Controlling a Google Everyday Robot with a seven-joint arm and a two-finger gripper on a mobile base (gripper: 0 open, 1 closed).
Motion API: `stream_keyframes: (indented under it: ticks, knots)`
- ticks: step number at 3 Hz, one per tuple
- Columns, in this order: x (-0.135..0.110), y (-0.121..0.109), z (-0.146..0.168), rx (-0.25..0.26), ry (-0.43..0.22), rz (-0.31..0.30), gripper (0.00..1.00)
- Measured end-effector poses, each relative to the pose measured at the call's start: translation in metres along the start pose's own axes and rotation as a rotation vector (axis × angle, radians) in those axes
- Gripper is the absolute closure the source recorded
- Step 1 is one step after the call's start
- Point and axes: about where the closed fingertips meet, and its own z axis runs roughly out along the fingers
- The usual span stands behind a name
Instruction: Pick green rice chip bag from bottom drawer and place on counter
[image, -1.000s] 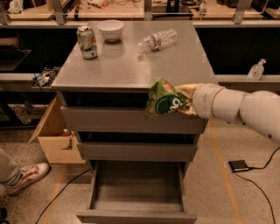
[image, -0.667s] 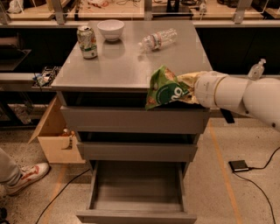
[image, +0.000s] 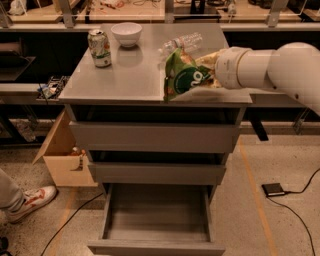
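Observation:
The green rice chip bag (image: 183, 75) is bright green with a darker round patch with white letters. My gripper (image: 207, 67) is shut on its right side and holds it over the right front part of the counter (image: 130, 75), its lower edge at or just above the surface. The white arm comes in from the right. The bottom drawer (image: 157, 215) stands pulled open below and shows nothing inside.
On the counter stand a green-and-white drink can (image: 99, 47) and a white bowl (image: 126, 34) at the back left, and a clear plastic bottle (image: 182, 44) lies behind the bag. A cardboard box (image: 65, 155) and a shoe (image: 27, 201) are at the left on the floor.
The gripper has lifted the bag from in front of the top drawer up and over the counter's front right edge.

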Motion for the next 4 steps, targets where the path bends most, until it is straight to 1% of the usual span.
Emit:
stream_keyframes:
  ticks: [1,2,3,4]
  knots:
    - [0.01,-0.019,0.034,-0.024,-0.033,-0.035,1.0]
    - [0.017,-0.032,0.073,-0.051,-0.074,-0.051,1.0]
    - [0.021,-0.04,0.107,-0.075,-0.105,-0.055,0.83]
    - [0.02,-0.047,0.109,-0.066,-0.108,-0.055,0.59]
